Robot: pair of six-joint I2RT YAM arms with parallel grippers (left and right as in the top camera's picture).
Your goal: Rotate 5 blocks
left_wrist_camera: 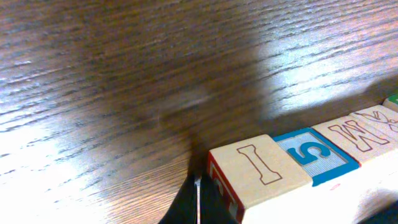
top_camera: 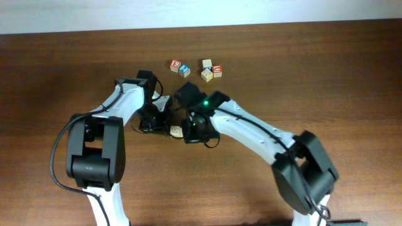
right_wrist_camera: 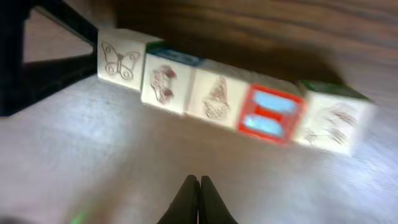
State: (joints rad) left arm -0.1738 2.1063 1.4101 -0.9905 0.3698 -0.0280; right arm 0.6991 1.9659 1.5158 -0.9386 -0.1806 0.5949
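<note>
Left arm [top_camera: 100, 138]: white and black. It comes in from the left of the row of blocks [right_wrist_camera: 217, 102], its wrist bent down over the row's left end.
Left gripper [left_wrist_camera: 198, 202]: fingers pressed together, nothing between them. The tips sit just beside the lower corner of the row's end cube, the I block [left_wrist_camera: 258, 168]; contact cannot be told.
Row of blocks: five cubes side by side in one straight line, faces touching. From the right wrist camera the butterfly block [right_wrist_camera: 121, 59] is at the left end, the red-framed block [right_wrist_camera: 272, 113] is fourth, and the green-topped block [right_wrist_camera: 333, 121] is last. From overhead the two wrists hide most of the row.
Right gripper [right_wrist_camera: 199, 199]: tips closed on each other and holding nothing. It points at the row's long side and stands apart from it, with a pale strip of surface between.
Right arm [top_camera: 264, 135]: it slants in from the right of the row.
Loose cubes [top_camera: 217, 70]: five are scattered beyond the row, towards the far edge, well apart from it.
Table [top_camera: 301, 56]: brown wood runs wide to the left and right of the row. The far edge lies beyond the loose cubes.
</note>
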